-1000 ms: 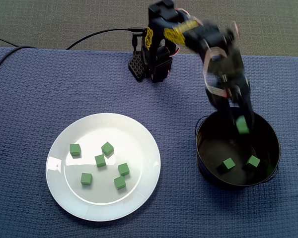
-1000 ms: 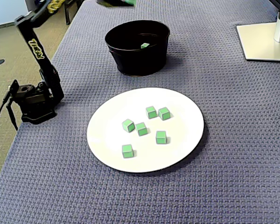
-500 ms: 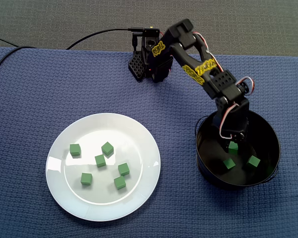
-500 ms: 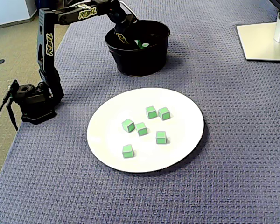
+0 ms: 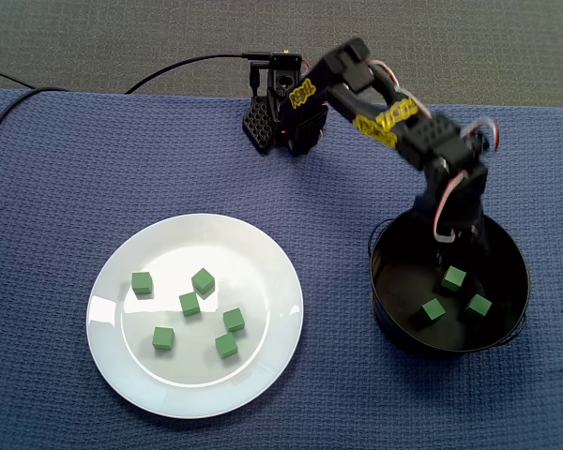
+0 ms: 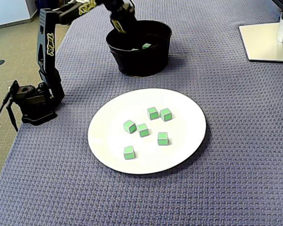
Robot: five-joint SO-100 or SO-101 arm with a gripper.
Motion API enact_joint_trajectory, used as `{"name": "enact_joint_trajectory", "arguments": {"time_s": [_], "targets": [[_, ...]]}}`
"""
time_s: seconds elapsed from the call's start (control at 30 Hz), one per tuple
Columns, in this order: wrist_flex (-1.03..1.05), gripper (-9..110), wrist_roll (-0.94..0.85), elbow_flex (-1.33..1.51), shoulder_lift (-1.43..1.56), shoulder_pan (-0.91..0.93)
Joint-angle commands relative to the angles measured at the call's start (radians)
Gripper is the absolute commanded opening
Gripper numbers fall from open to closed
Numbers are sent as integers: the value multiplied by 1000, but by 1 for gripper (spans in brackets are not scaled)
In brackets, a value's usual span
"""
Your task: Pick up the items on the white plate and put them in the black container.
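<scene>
Hand hangs just over the back rim of the container, pointing down into it. It's black against black, so I honestly can't tell if the fingers are apart or pinched together, and I see nothing between them. In the other fixed view the hand is at the container's far left edge, and it's no clearer there.

Three green cubes lie on the container floor. One cube is right below the hand, with a second cube and a third cube a bit nearer the front wall. None of them touch. From the side angle only two cubes peek over the rim.

The arm stretches back from the hand to its base at the far edge of the counter, which is covered in blue waffle cloth. A black cable runs off from the base.

The plate sits well apart from the container, to its left in the top-down view. Six cubes are on the plate in a loose cluster. The side angle shows a white stand at the counter's top right corner.
</scene>
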Motion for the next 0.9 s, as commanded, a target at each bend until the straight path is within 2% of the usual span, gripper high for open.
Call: {"name": "enact_joint_trajectory", "arguments": {"time_s": [0.0,0.17,0.33,0.43,0.53,0.67,0.87], "targets": [[166,23,-29,-160,201,104],[314,24,-60,-209,391,339],[341,24,-137,-46,518,718],[265,24,-178,127,520,927],[78,24,-239,330,489,1074],[-123,24,-290,512,414,1146],[-143,25,-337,534,279,1137]]}}
